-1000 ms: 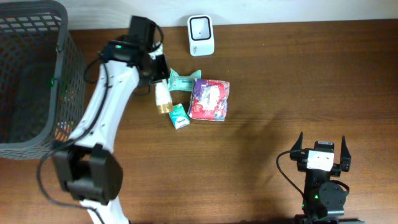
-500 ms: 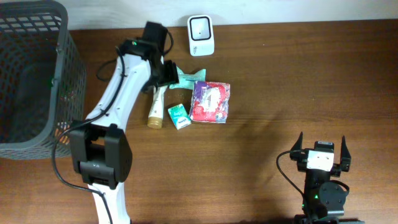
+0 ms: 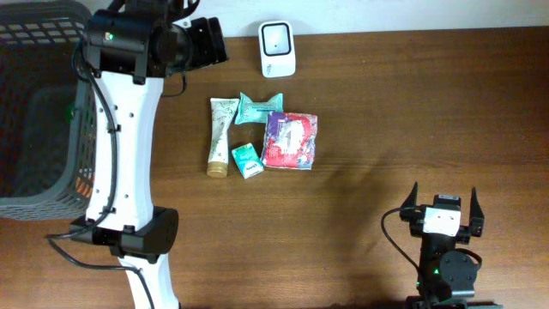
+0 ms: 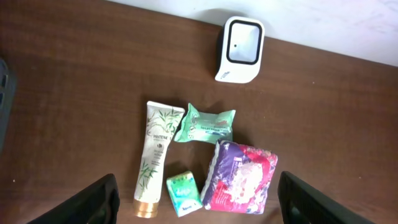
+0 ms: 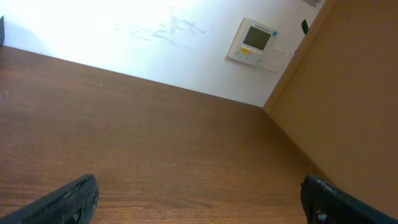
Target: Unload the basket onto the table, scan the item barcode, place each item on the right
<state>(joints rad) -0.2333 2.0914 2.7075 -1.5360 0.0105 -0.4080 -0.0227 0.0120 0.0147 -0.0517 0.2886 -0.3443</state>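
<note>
A white barcode scanner (image 3: 277,49) (image 4: 239,48) stands at the table's far edge. In front of it lie a cream tube with a gold cap (image 3: 220,136) (image 4: 157,158), a teal wipes pack (image 3: 257,108) (image 4: 204,124), a purple and red pack (image 3: 289,138) (image 4: 241,177) and a small green pack (image 3: 246,160) (image 4: 184,193). My left gripper (image 3: 208,43) (image 4: 196,205) hangs high above them, open and holding nothing. My right gripper (image 3: 443,210) (image 5: 202,202) rests open near the front right, far from the items.
A dark mesh basket (image 3: 43,112) stands at the left edge of the table. A wall with a small thermostat panel (image 5: 255,40) rises behind the table.
My left gripper opened and let go of the cream tube, which now lies flat left of the packs. The left arm rose and drew back to the upper left. The right arm stayed still.
</note>
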